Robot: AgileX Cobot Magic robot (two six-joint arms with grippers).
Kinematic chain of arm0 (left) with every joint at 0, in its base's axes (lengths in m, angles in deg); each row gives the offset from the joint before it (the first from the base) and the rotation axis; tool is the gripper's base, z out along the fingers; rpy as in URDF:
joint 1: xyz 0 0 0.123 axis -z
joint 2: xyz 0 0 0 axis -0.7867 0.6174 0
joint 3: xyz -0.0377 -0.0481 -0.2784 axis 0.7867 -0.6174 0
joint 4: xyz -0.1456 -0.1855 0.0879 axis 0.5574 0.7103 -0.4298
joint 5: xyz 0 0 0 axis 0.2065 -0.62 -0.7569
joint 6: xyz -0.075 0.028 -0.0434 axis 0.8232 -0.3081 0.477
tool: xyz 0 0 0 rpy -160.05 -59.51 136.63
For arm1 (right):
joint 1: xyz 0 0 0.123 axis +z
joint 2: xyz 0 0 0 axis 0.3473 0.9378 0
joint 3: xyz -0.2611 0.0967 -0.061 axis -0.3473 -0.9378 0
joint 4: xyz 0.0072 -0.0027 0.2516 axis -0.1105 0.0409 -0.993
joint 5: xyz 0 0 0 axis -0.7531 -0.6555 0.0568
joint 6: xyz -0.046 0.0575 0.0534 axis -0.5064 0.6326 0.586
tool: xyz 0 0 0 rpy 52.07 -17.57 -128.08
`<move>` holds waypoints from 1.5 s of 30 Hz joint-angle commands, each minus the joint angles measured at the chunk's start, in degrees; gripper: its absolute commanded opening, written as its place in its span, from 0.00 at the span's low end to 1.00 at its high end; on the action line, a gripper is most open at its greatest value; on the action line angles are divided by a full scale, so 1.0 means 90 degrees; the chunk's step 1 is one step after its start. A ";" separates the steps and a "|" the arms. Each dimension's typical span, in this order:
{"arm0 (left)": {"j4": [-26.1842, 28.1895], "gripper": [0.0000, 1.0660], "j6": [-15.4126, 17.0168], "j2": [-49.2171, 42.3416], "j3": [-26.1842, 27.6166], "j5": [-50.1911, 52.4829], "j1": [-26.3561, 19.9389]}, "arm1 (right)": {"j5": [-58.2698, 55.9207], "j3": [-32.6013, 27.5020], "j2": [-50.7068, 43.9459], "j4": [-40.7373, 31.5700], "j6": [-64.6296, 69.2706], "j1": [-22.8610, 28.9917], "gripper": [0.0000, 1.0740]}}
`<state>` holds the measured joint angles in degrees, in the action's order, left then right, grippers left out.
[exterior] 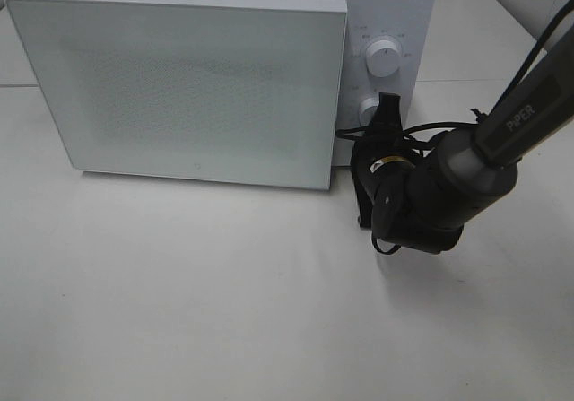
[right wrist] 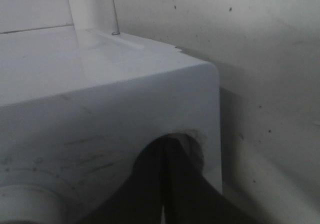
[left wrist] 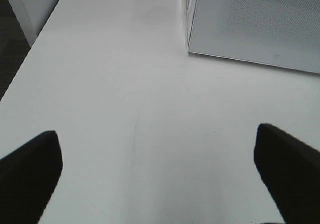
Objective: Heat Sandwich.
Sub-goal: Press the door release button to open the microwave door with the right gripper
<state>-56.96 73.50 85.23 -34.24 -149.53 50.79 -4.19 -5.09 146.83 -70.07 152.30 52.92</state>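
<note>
Sandwich unseen, likely behind microwave door; right claw, fingers together, at lower dial; left claw apart, farther left.

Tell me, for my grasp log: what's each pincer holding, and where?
Nothing in the open left pincer. The right pincer is shut at the microwave's lower knob; a grip cannot be told.
</note>
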 commanded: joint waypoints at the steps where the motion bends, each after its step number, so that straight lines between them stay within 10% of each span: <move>1: 0.0045 0.94 0.0000 -0.0045 -0.0025 0.0051 -0.0019 | 0.0891 0.0643 -0.0019 0.0516 -0.0121 -0.0267 0.00; 45: 0.0045 0.94 0.0000 -0.0045 -0.0025 0.0051 -0.0019 | -0.1057 0.0420 -0.0452 0.0401 -0.0675 -0.0261 0.00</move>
<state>-56.96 73.50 85.23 -34.24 -149.53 50.79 -17.54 -3.54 143.34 -71.96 147.32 51.32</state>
